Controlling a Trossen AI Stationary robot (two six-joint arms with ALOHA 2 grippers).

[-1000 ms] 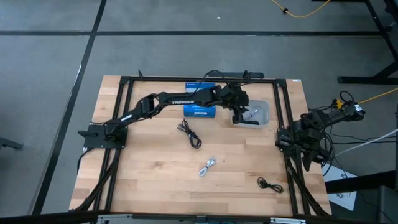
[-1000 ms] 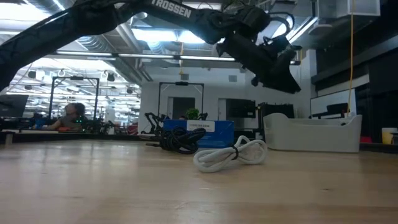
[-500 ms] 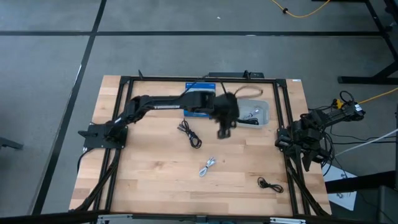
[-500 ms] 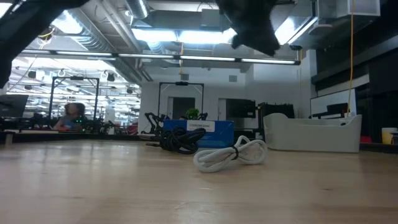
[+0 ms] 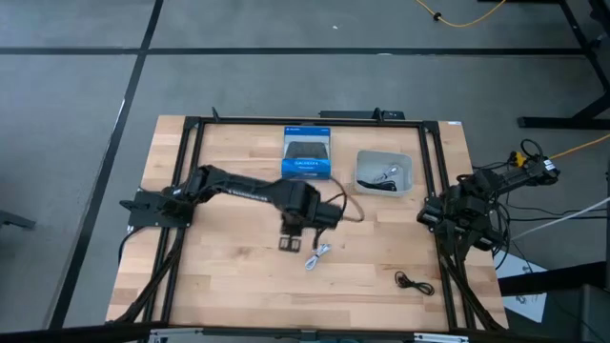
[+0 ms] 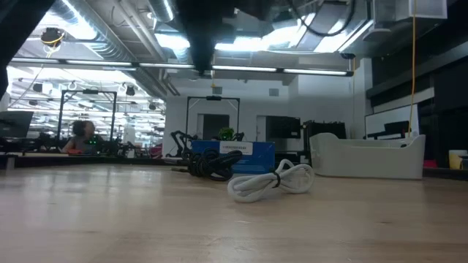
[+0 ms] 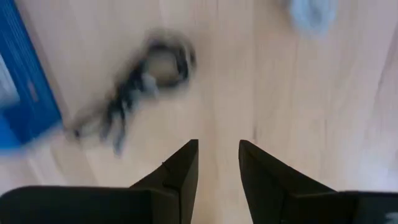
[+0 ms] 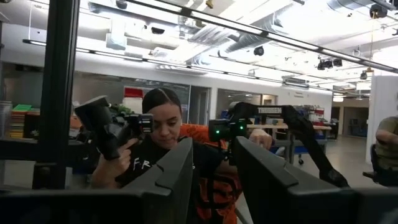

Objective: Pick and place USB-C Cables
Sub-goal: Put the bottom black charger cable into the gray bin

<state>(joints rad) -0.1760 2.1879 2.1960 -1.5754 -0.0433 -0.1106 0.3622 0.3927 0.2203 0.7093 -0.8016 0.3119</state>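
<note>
High view: my left gripper (image 5: 293,244) has swung from the grey bin (image 5: 404,185) to mid-table, fingers parted and empty over the black cable (image 7: 140,81), so next pick starts.

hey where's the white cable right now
In the high view the white cable lies coiled on the wooden table near its middle, just beside the left claw. The blue box is farther back and the grey bin off to the right.

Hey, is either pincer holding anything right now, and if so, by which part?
Nothing is held. The left pincer is open and empty above the table, near the black cable. The right pincer, parked off the table's edge, is empty too.
</note>
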